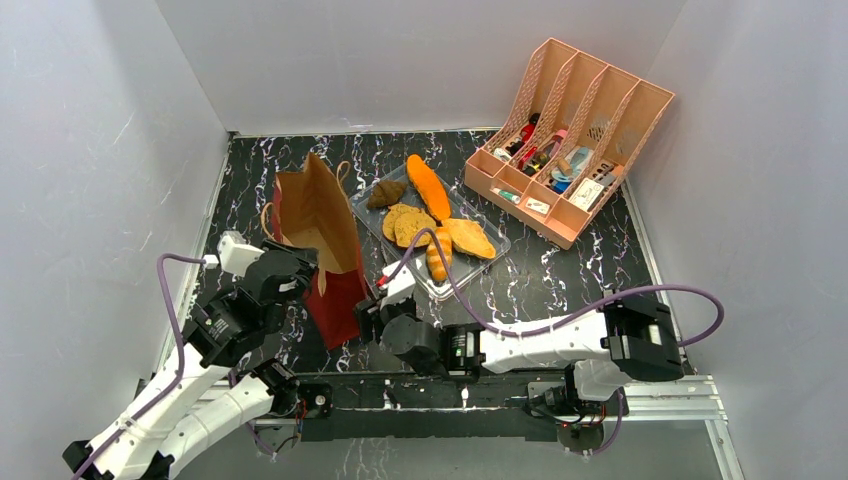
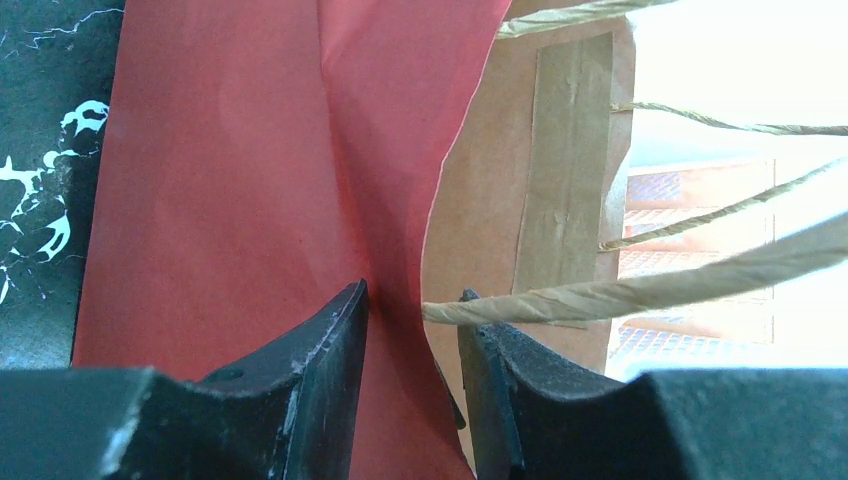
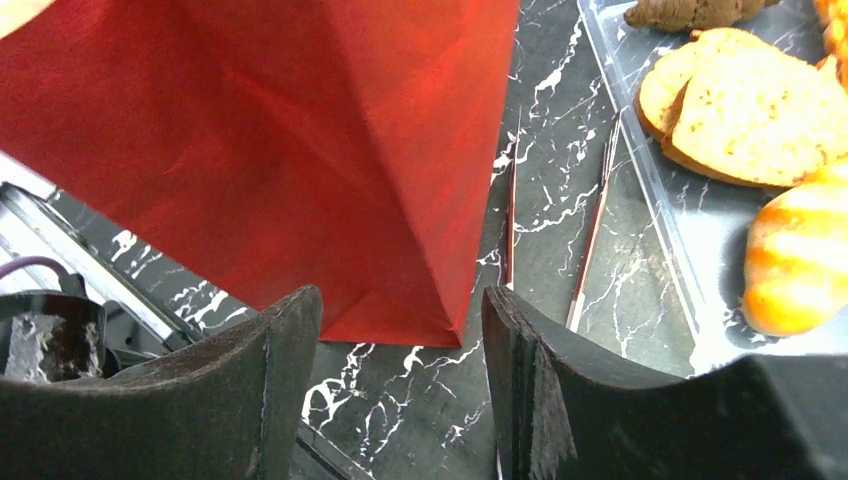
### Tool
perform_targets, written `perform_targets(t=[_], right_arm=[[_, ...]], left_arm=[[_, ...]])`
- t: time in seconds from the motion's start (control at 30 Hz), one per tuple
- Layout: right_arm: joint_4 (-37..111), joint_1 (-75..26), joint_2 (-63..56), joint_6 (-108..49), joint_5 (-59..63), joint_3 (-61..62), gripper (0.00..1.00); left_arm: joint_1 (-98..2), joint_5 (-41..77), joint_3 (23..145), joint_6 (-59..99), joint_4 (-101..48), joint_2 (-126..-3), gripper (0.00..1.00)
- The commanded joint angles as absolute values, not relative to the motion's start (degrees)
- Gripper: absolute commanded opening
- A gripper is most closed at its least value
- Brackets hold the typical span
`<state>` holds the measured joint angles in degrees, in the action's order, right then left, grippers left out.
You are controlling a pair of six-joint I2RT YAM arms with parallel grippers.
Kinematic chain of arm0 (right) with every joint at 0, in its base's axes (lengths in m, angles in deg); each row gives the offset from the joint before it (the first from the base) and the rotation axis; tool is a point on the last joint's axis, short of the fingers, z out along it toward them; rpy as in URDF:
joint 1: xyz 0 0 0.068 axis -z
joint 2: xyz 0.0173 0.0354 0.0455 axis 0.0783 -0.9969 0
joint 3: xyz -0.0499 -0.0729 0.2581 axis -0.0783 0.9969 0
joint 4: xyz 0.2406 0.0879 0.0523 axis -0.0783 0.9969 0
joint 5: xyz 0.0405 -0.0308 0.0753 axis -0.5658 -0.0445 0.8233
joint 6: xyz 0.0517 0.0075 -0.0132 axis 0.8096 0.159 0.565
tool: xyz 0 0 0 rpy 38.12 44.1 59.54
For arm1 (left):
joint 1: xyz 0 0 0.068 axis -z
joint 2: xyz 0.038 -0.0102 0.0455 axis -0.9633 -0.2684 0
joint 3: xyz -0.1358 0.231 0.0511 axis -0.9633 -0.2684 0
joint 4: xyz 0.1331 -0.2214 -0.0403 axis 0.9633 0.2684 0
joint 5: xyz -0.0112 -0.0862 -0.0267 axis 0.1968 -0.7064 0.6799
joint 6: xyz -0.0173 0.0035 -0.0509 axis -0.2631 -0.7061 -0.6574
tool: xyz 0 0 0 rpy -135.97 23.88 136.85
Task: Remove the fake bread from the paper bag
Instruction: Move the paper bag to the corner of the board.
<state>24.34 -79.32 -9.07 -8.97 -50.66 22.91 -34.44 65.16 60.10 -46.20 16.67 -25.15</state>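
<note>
The paper bag (image 1: 338, 292) stands on the dark marble table, red outside and brown inside, mouth open upward. I see no bread inside it. The fake bread lies in a clear tray (image 1: 478, 264) to the bag's right: an orange loaf (image 1: 428, 187), tan round pieces (image 1: 405, 224) and a dark lump (image 1: 386, 193). My left gripper (image 1: 300, 262) (image 2: 414, 292) is open, its jaws straddling the bag's wall (image 2: 230, 180) beside a twisted handle (image 2: 650, 285). My right gripper (image 1: 372, 305) (image 3: 400, 292) is open and empty, just short of the bag's bottom corner (image 3: 440, 325). The tan slices (image 3: 745, 110) show at the right wrist view's upper right.
A pink desk organizer (image 1: 570, 135) with small items stands at the back right. White walls close in the table on three sides. The tray's near rim (image 3: 690, 300) lies close to my right gripper's right finger.
</note>
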Motion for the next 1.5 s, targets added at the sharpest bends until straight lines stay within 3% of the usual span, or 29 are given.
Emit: perform_targets(t=[0.0, 0.4, 0.67, 0.73, 0.8, 1.03, 1.23, 1.47], right_arm=[[24.7, -81.8, -7.4, -15.9, -56.4, 18.7, 0.58], [19.3, -80.9, -12.7, -25.7, -58.4, 15.8, 0.64], [12.7, -75.8, -13.9, -29.7, -48.4, 18.1, 0.63], [11.5, -74.8, -14.6, -30.8, -45.1, 18.2, 0.58], [10.4, -73.9, -15.0, -31.7, -42.0, 18.5, 0.48], [8.5, -72.0, -15.0, -30.9, -36.8, 20.0, 0.03], [7.7, -71.4, -15.8, -30.9, -38.8, 19.2, 0.00], [9.0, -68.4, -19.7, -28.4, -41.0, 14.2, 0.00]], left_arm=[[-34.3, 65.2, 60.5, -46.4, 18.4, -23.9, 0.37], [-34.3, 64.0, 60.8, -43.4, 17.7, -23.3, 0.36], [-34.3, 63.3, 59.8, -41.4, 15.9, -23.8, 0.35], [-34.3, 63.4, 59.5, -41.1, 15.5, -23.9, 0.35], [-34.3, 63.7, 59.6, -40.7, 15.4, -24.1, 0.36], [-34.3, 65.2, 59.8, -41.3, 15.8, -23.7, 0.39], [-34.3, 69.6, 62.3, -44.6, 19.4, -21.5, 0.52], [-34.3, 75.9, 70.2, -42.9, 24.5, -22.1, 0.57]])
